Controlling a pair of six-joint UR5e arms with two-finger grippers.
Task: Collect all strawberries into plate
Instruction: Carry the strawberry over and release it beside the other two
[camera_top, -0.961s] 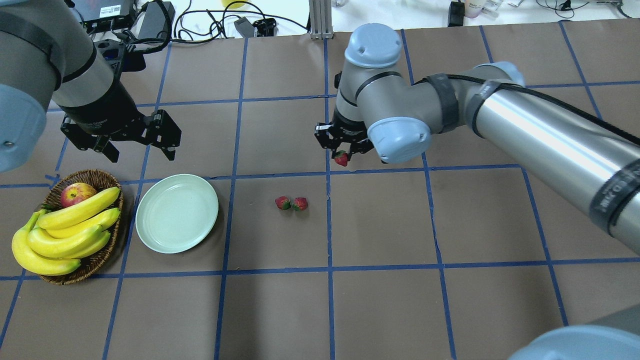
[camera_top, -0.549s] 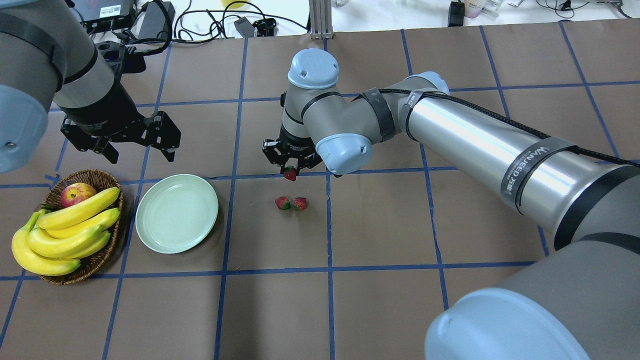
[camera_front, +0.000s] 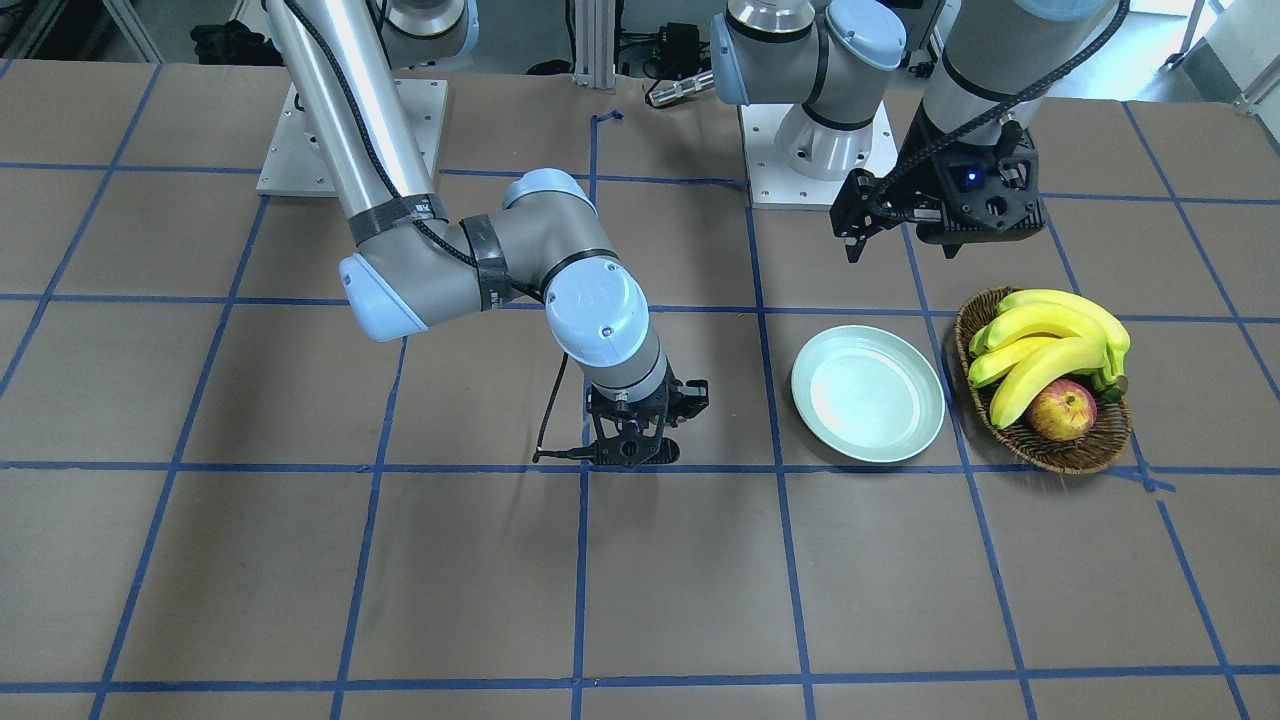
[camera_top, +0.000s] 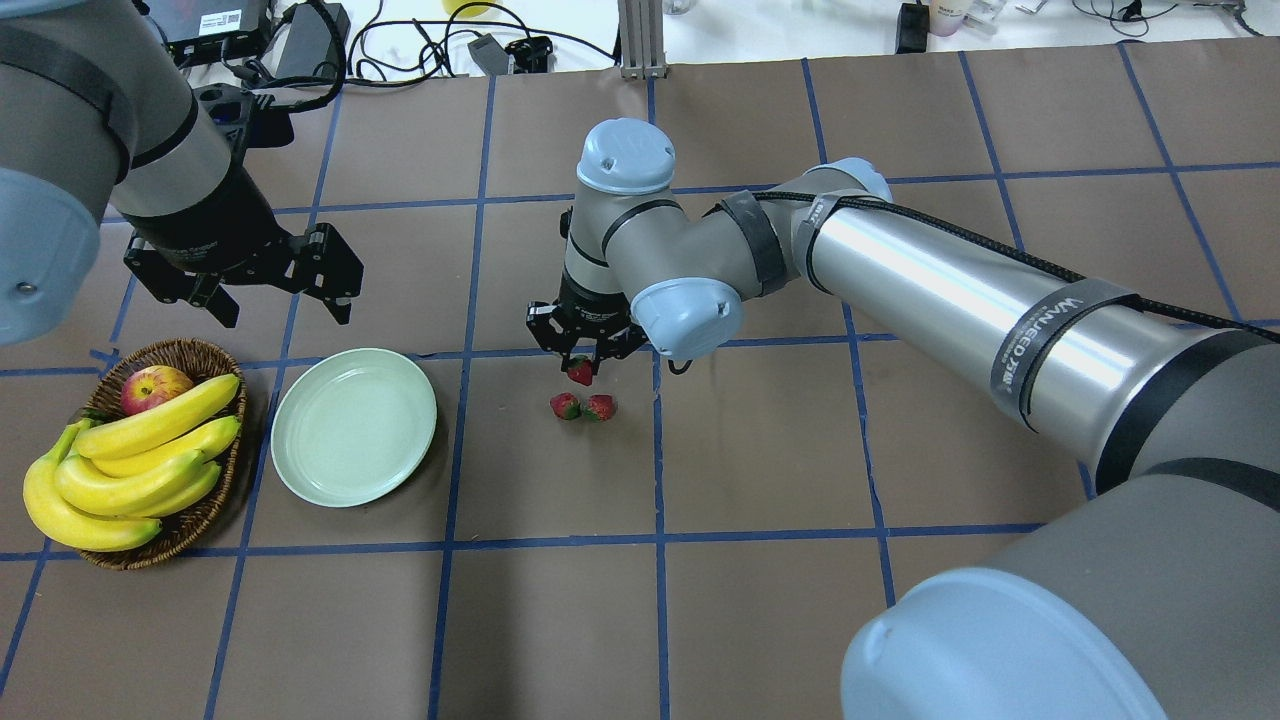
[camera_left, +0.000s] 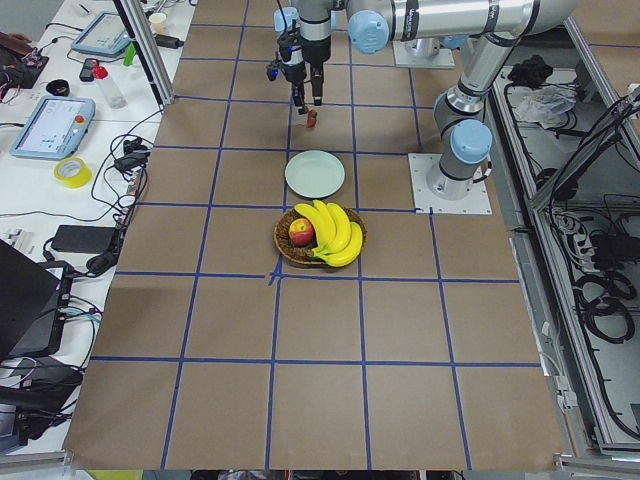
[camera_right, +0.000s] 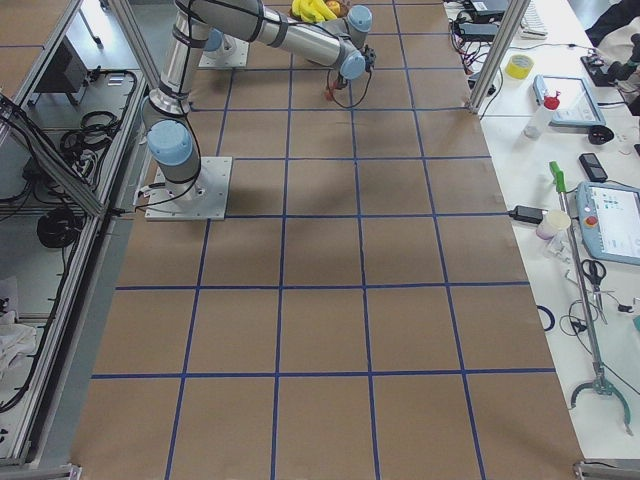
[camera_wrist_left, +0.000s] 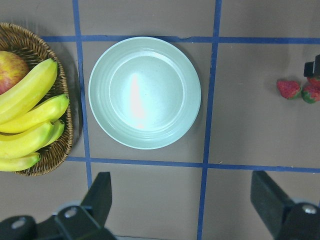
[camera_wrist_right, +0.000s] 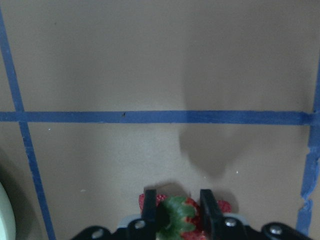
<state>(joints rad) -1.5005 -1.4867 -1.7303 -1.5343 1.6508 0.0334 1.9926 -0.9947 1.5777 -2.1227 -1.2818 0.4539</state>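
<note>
My right gripper (camera_top: 581, 362) is shut on a strawberry (camera_top: 580, 373) and holds it low, just behind two strawberries (camera_top: 565, 406) (camera_top: 600, 407) that lie side by side on the table. The right wrist view shows the held strawberry (camera_wrist_right: 175, 218) between the fingers (camera_wrist_right: 149, 210), green top up. The pale mint-green plate (camera_top: 354, 427) lies empty to their left. My left gripper (camera_top: 280, 300) hangs open and empty above and behind the plate. In the left wrist view the plate (camera_wrist_left: 145, 92) is centred and the two lying strawberries (camera_wrist_left: 289, 89) are at the right edge.
A brown wicker basket (camera_top: 200, 515) with bananas (camera_top: 130, 470) and a red-yellow apple (camera_top: 155, 388) stands just left of the plate. Cables and devices lie beyond the table's far edge (camera_top: 400, 40). Blue tape lines grid the brown table.
My right gripper has carried its strawberry leftward across the table and then come down close behind the two lying strawberries. My left arm has not moved.
</note>
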